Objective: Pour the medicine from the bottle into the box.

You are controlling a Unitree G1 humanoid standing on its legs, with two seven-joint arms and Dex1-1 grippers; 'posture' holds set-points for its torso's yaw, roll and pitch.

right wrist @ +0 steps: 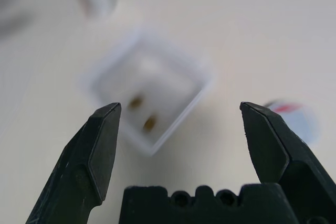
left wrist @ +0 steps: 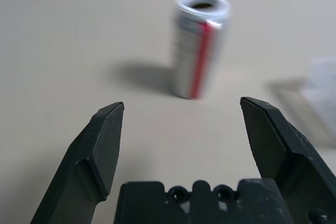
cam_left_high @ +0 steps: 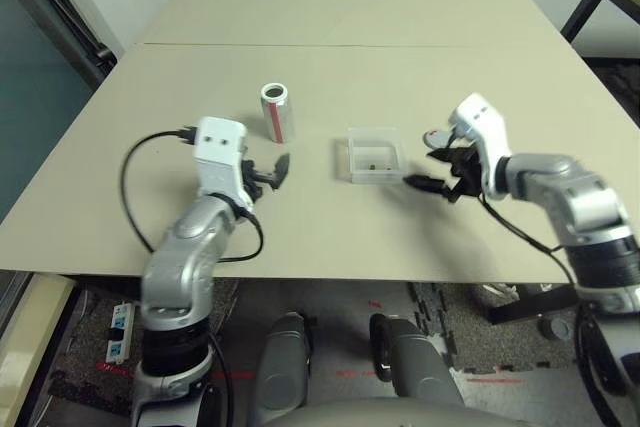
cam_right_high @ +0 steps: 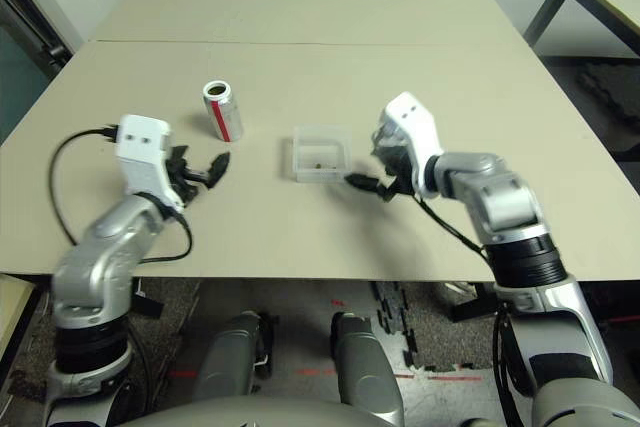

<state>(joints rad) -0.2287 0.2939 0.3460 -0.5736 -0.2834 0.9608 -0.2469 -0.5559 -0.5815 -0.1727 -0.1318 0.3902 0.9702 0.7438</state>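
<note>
The bottle (cam_left_high: pixel 276 112) stands upright on the table with its mouth uncovered, seen close in the left wrist view as the bottle (left wrist: pixel 200 45). My left gripper (cam_left_high: pixel 270 173) hovers open just in front of it, a short gap away, holding nothing. To the right lies the clear box (cam_left_high: pixel 374 155), and two small dark pellets of medicine (right wrist: pixel 143 111) rest on its floor. My right gripper (cam_left_high: pixel 428 169) is open beside the box's right edge, empty. The round grey cap (right wrist: pixel 294 119) with its red mark lies on the table just right of the box.
A seam crosses the tan table (cam_left_high: pixel 330 7) behind the bottle. A black cable (cam_left_high: pixel 135 187) loops from my left wrist over the table's near left part. A second table's dark leg (cam_left_high: pixel 590 2) stands at the far right.
</note>
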